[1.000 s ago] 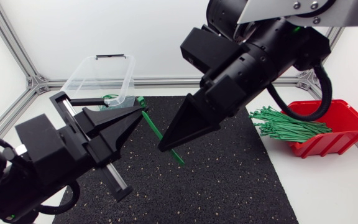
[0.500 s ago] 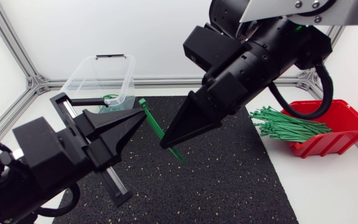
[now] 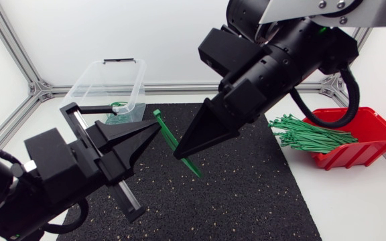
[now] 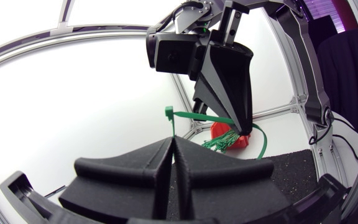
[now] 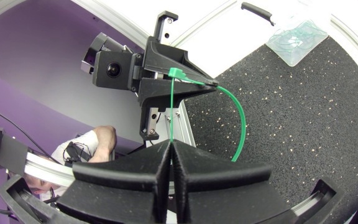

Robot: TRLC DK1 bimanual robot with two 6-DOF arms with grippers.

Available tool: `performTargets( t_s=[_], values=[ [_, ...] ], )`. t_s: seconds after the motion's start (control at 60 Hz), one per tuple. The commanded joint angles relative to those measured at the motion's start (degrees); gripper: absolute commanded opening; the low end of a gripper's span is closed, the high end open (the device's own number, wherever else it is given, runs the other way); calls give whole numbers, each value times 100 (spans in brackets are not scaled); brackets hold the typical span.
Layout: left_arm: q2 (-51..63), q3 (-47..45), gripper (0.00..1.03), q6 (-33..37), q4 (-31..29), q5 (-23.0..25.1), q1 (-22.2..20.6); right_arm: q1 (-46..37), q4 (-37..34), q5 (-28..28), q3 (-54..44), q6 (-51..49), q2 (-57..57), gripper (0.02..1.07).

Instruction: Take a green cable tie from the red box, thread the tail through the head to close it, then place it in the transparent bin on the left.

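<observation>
Two grippers are being held tip to tip over the middle of the mat (image 3: 246, 194), at the centre of the head view. This stance is judged to be chosen so that one tie can be worked from both sides. The tie (image 3: 168, 136) is being pinched partway along its strap by the right gripper (image 3: 179, 152), whose fingers are pressed together on it. Gripping it mid-strap is probably letting the tail be guided to the head for threading.

The head (image 4: 169, 113) is being presented just ahead of the left gripper (image 3: 157, 127), while the middle of the strap is being let arch away in a loose curve beside the right gripper. The left fingers are being held pressed together. They are catching the strap close to the head, not the head itself.

The tie is being carried clear of the mat along most of its length — likely so the tail can be bent round without snagging. The loop is being closed, so the threading step is judged to be in hand.

At the right of the frame a bundle (image 3: 307, 134) of spare ties is being kept in the red box (image 3: 374, 134). At the upper left the bin (image 3: 106, 73) is being left standing well apart from both grippers, with something green lying in it.
</observation>
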Motion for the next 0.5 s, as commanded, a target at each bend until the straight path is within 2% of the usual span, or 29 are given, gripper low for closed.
performTargets(
  t_s=[0.0,0.483],
  values=[
    [-3,-141,4,57,110,25,11,-45,-68,12,40,-88,-85,7],
    [-3,-159,4,57,83,25,-191,-71,-60,12,5,-88,-129,7]
  ],
)
